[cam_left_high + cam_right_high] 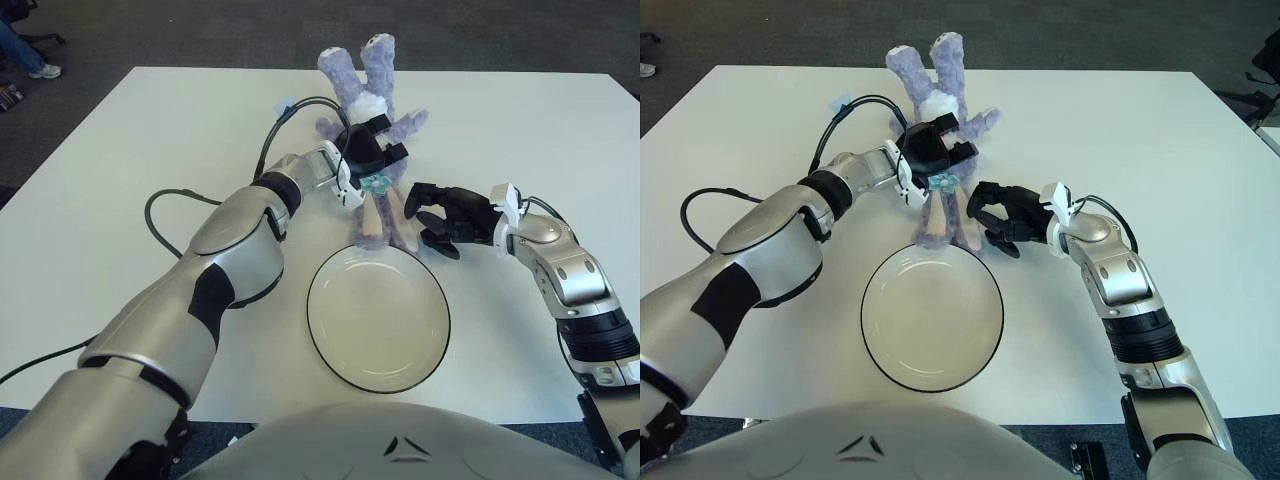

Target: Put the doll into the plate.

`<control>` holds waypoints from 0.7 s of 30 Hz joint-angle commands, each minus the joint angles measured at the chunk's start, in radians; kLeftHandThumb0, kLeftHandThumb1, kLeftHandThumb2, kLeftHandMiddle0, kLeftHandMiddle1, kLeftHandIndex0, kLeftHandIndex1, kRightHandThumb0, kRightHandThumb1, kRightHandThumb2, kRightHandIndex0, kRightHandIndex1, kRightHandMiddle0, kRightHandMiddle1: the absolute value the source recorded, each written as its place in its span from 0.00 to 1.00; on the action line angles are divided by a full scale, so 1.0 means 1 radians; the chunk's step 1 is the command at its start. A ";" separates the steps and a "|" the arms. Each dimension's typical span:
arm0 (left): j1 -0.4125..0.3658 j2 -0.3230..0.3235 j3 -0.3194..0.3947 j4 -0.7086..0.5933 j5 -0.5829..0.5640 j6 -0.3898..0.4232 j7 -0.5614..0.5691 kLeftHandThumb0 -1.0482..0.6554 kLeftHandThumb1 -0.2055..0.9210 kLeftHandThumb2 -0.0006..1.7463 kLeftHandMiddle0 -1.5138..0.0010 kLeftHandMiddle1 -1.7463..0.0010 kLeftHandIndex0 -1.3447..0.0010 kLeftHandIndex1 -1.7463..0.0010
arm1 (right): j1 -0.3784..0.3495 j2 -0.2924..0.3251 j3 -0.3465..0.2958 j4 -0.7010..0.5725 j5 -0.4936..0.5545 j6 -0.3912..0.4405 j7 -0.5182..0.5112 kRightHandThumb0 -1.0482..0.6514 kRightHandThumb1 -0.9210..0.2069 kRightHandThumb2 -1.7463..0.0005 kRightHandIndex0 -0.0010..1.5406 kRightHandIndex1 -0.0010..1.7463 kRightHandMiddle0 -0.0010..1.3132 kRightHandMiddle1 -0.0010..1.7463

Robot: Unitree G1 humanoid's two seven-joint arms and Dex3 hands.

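The left robot hand [366, 152] is still open around the doll [372, 140] at its soft, light middle, just beyond the plate [378, 318]; the right robot hand [446, 217] hangs half-curled, empty, beside its ears.

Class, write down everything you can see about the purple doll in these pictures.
The doll is a fuzzy lavender plush rabbit with two long legs pointing away from the robot, a white belly, a small teal bow on its head and pale-lined ears reaching to the far rim of the plate. The left hand is at its body, fingers still open round it. The right hand shows beside its ears; contact is unclear.
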 commanded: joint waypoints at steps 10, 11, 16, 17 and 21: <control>0.033 0.019 -0.019 0.020 0.004 -0.055 -0.035 0.53 0.31 0.70 0.94 0.23 1.00 0.30 | 0.038 -0.002 0.016 0.005 0.013 0.073 0.008 0.41 0.02 0.68 0.73 1.00 0.16 1.00; 0.037 0.020 -0.020 0.022 0.003 -0.057 -0.039 0.53 0.31 0.70 0.94 0.22 1.00 0.29 | 0.038 -0.002 0.016 0.004 0.012 0.074 0.005 0.41 0.02 0.68 0.73 1.00 0.16 1.00; 0.043 0.022 -0.022 0.023 0.001 -0.064 -0.048 0.53 0.34 0.71 0.91 0.15 1.00 0.20 | 0.036 -0.004 0.018 0.003 0.009 0.081 0.003 0.41 0.02 0.69 0.73 1.00 0.16 1.00; 0.045 0.023 -0.024 0.023 0.002 -0.066 -0.049 0.53 0.34 0.71 0.90 0.14 1.00 0.19 | 0.037 -0.005 0.019 0.001 0.006 0.079 0.002 0.41 0.02 0.69 0.73 1.00 0.16 1.00; 0.052 0.025 -0.027 0.022 0.003 -0.064 -0.046 0.69 0.53 0.62 0.79 0.08 0.99 0.08 | 0.044 -0.007 0.019 -0.003 -0.004 0.069 -0.007 0.41 0.02 0.69 0.73 1.00 0.16 1.00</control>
